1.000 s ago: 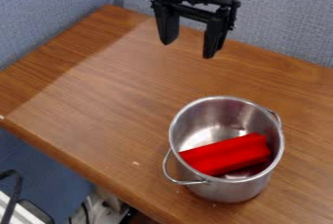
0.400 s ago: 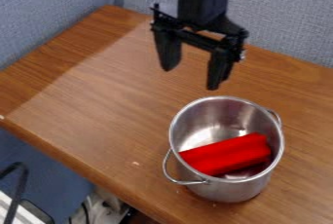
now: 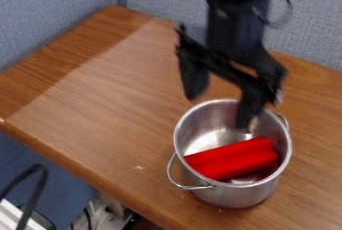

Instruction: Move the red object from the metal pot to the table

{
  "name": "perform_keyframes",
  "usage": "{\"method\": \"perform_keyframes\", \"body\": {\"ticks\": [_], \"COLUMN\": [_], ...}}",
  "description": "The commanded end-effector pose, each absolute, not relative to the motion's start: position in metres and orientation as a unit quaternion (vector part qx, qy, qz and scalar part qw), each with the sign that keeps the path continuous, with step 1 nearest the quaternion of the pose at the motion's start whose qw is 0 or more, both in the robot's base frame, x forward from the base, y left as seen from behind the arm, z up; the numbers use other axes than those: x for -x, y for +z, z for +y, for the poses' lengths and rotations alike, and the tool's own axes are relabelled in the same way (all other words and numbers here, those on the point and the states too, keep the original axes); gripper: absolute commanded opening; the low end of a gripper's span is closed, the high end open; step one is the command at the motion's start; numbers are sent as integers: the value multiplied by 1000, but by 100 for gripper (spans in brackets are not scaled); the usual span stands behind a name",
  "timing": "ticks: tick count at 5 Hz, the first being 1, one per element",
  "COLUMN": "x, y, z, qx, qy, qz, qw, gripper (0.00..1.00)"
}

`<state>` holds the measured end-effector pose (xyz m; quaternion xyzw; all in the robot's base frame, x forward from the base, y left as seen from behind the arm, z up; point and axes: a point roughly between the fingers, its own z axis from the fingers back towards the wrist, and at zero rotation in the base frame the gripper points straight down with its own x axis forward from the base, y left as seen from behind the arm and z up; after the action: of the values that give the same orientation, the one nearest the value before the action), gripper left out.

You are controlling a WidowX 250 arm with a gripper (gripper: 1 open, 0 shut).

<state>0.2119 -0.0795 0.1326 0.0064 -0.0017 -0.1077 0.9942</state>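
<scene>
The red object [image 3: 235, 158] is a glossy, rounded, long block. It lies on its side inside the metal pot [image 3: 201, 134], across the bottom. The pot is shiny, round and upright, with a small loop handle, and stands near the front edge of the brown wooden bench [image 3: 100, 79].

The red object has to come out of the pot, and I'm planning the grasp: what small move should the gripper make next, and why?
Probably lower the gripper toward the red object. Its jaws are open and empty above the metal pot, while the object lies on the pot's bottom, untouched.
</scene>
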Motion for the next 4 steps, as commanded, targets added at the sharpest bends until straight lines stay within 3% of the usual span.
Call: {"method": "perform_keyframes", "body": {"ticks": [1,4], "x": [-205,-203], "y": [124,86], "z": [-95,-118], "qx": [-23,-70], "qy": [-137,-157], "qz": [-32,-54], "qw": [990,984], "gripper": [100,100]}}
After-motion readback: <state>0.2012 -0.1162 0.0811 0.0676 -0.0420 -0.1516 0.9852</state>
